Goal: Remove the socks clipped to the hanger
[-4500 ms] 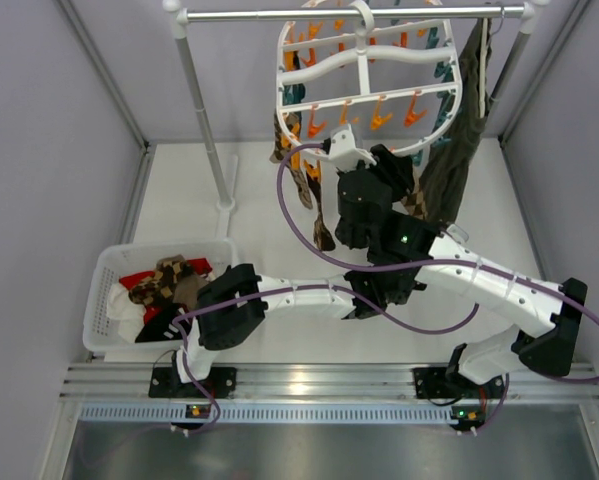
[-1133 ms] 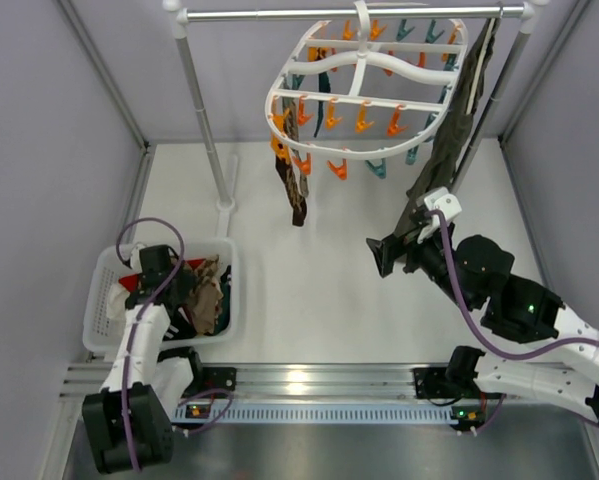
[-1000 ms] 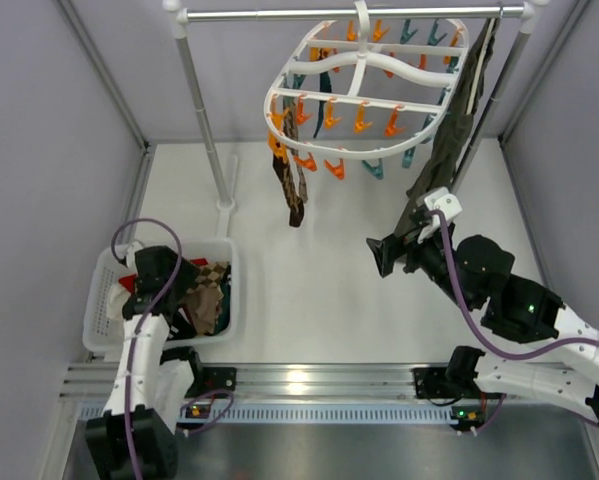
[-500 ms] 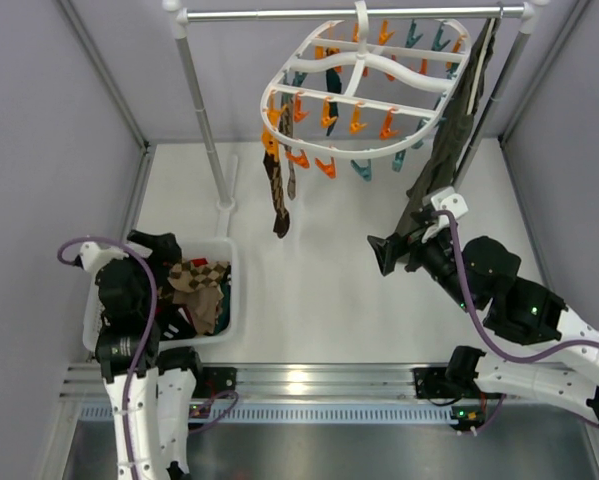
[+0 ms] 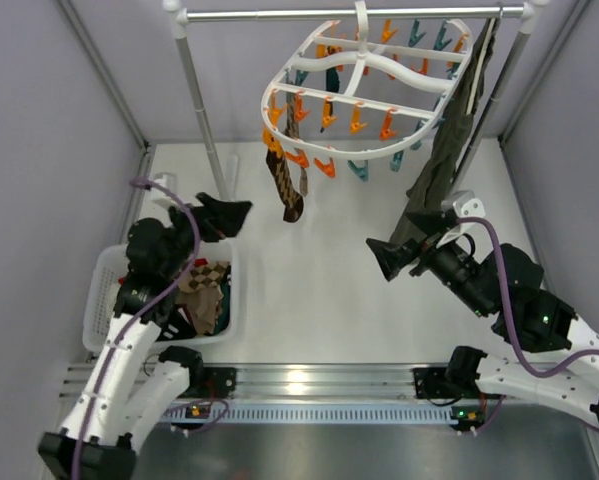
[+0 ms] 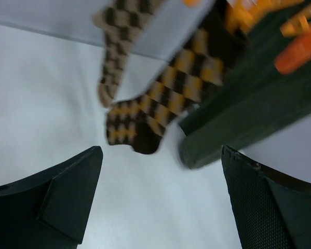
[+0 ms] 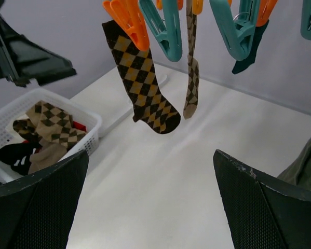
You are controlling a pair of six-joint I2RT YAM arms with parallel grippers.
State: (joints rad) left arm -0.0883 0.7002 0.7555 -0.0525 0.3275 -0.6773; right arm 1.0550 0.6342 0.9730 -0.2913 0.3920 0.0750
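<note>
Three to go: argyle sock (image 5: 287, 190) hangs off an orange clip at the hanger's (image 5: 364, 100) near-left rim, with a thin tan sock (image 7: 190, 88) and a teal sock (image 7: 250, 49) behind it. Left gripper (image 5: 231, 215) just swung up off the basket (image 7: 67, 102) at near left on the surface (image 5: 329, 290), spread and empty. The drop looks done, next pull likely the argyle; right gripper (image 7: 150, 161) is spread, empty, beside the olive garment (image 5: 449, 150). Left wrist view is blurred, and the clips hide any more socks on the far side.
</note>
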